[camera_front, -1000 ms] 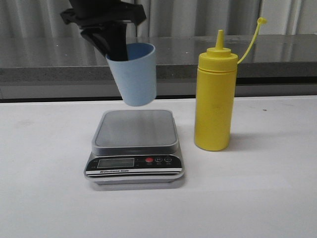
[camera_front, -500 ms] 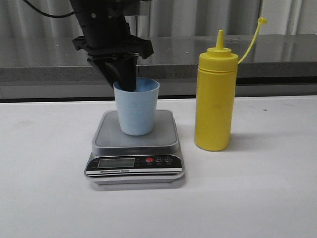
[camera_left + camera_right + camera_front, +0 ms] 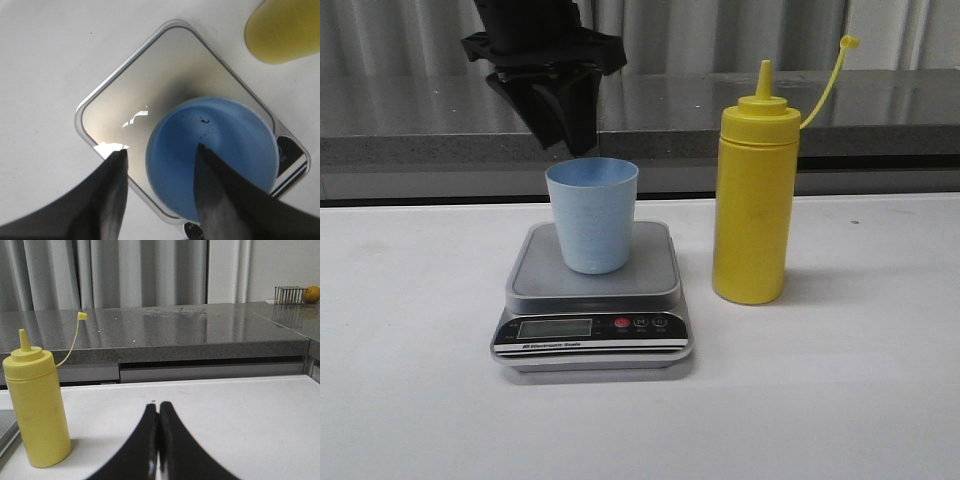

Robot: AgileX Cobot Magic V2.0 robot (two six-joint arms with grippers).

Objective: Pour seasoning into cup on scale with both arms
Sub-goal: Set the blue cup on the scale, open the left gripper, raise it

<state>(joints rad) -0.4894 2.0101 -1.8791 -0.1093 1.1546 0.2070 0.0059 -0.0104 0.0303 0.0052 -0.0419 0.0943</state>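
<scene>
Yellow squeeze bottle (image 3: 754,200) of seasoning: upright on the white desk (image 3: 840,400) just right of the scale (image 3: 592,295), nozzle uncapped, cap strap arching up to the right; only a blurred part of its body shows in the left wrist view. Pale blue cup (image 3: 592,214): upright on the scale's silver platform, a few dark specks inside, LCD digits too faint to read. Left gripper (image 3: 562,125): released, fingers parted just above the cup's rim, arm cut off at the frame top; right gripper (image 3: 159,440): clenched empty, fingers pressed together, high over bare desk away from the bottle.
</scene>
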